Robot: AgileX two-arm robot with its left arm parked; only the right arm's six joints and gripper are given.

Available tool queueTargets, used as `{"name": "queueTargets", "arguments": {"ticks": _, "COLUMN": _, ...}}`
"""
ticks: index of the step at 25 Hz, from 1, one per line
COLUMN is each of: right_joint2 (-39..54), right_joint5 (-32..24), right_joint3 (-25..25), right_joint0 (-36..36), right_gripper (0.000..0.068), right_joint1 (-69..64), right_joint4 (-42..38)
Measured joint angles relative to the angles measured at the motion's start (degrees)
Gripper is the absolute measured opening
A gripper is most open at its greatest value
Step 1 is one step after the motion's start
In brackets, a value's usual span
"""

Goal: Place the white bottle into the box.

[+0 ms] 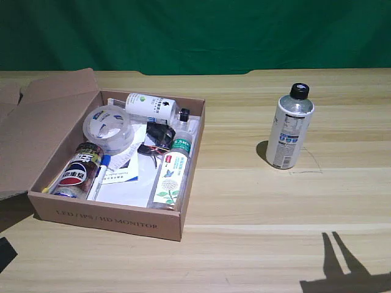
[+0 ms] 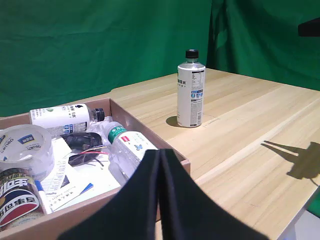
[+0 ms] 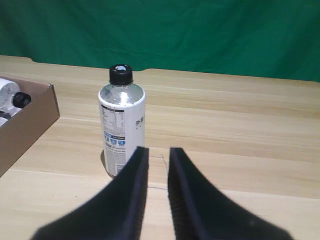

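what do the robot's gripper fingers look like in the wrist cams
In the right wrist view, the right gripper has two matte black fingers, broad at the base and tapering to blunt tips, smooth and unmarked. The parked arm's fingers look the same plain black. No cables or labels are visible.

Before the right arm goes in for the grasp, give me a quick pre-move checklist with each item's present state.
1. White bottle upright on the table, cap on: ok.
2. Bottle apart from the box: ok.
3. Right gripper only slightly open, nothing held: not ok, too narrow for the bottle.
4. Gripper lined up on the bottle: not ok, it sits off to one side in the right wrist view.
5. Box lid open: ok.
6. Free room inside the box: cannot tell; it already holds several things.
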Motion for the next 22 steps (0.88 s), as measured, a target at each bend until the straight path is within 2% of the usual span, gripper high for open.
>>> {"name": "queueTargets", "arguments": {"ticks": 3, "right_joint2": 0.0, "right_joint5": 0.0, "right_joint3": -0.1, "right_joint0": 0.0, "right_gripper": 0.0239, "right_joint1": 0.0, "right_joint4": 1.1}}
{"name": "queueTargets", "arguments": {"ticks": 6, "right_joint2": 0.0, "right_joint5": 0.3, "right_joint3": -0.1, "right_joint0": 0.0, "right_gripper": 0.0467, "right_joint1": 0.0, "right_joint4": 1.4}}
{"name": "queueTargets", "arguments": {"ticks": 9, "right_joint2": 0.0, "right_joint5": 1.2, "right_joint3": -0.1, "right_joint0": 0.0, "right_gripper": 0.0634, "right_joint1": 0.0, "right_joint4": 0.3}}
{"name": "queueTargets", "arguments": {"ticks": 12, "right_joint2": 0.0, "right_joint5": 1.5, "right_joint3": -0.1, "right_joint0": 0.0, "right_gripper": 0.0679, "right_joint1": 0.3, "right_joint4": -0.5}}
{"name": "queueTargets", "arguments": {"ticks": 16, "right_joint2": -0.6, "right_joint5": 2.7, "right_joint3": -0.1, "right_joint0": 0.0, "right_gripper": 0.0679, "right_joint1": 2.9, "right_joint4": 0.0}}
{"name": "queueTargets", "arguments": {"ticks": 22, "right_joint2": -6.5, "right_joint5": 4.8, "right_joint3": -0.2, "right_joint0": 0.0, "right_gripper": 0.0679, "right_joint1": 13.6, "right_joint4": 5.7}}
